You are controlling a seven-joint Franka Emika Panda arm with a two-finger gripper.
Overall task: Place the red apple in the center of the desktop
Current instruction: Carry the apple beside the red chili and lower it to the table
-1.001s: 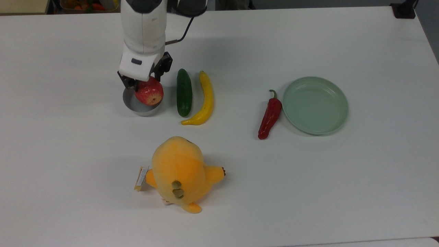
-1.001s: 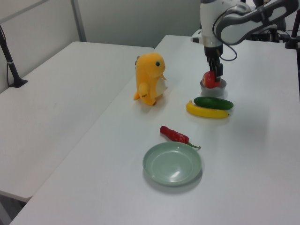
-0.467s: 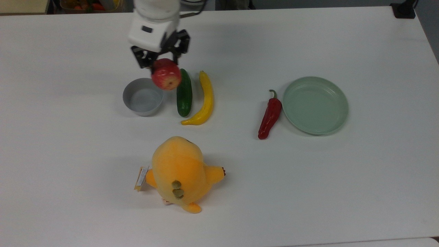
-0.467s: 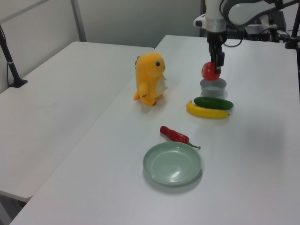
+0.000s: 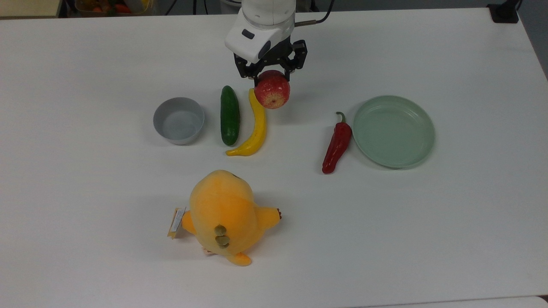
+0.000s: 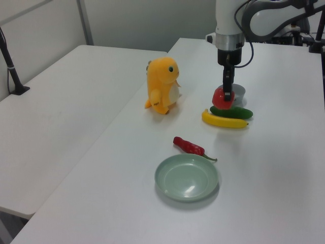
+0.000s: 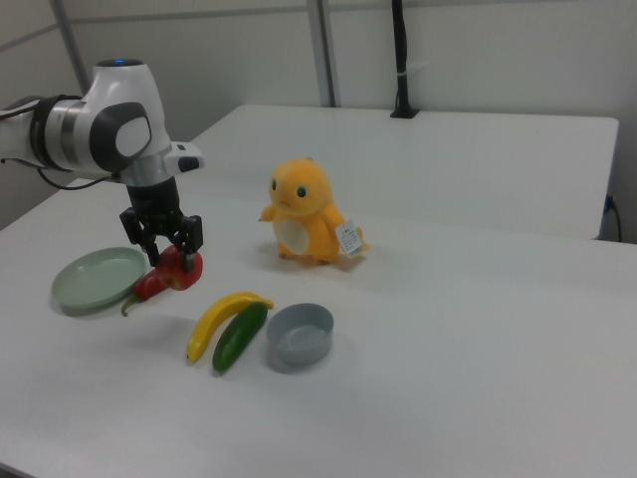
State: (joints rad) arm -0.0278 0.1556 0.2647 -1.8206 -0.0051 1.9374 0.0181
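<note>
While gripped by tool (image 5: 270, 77) | red apple (image 5: 272, 89) moved past banana (image 5: 255, 126)

a robotics lab: white worktables (image 7: 478, 329), a mounted robot arm (image 7: 109, 124), toy props, grey partition walls (image 6: 147, 23)
</note>
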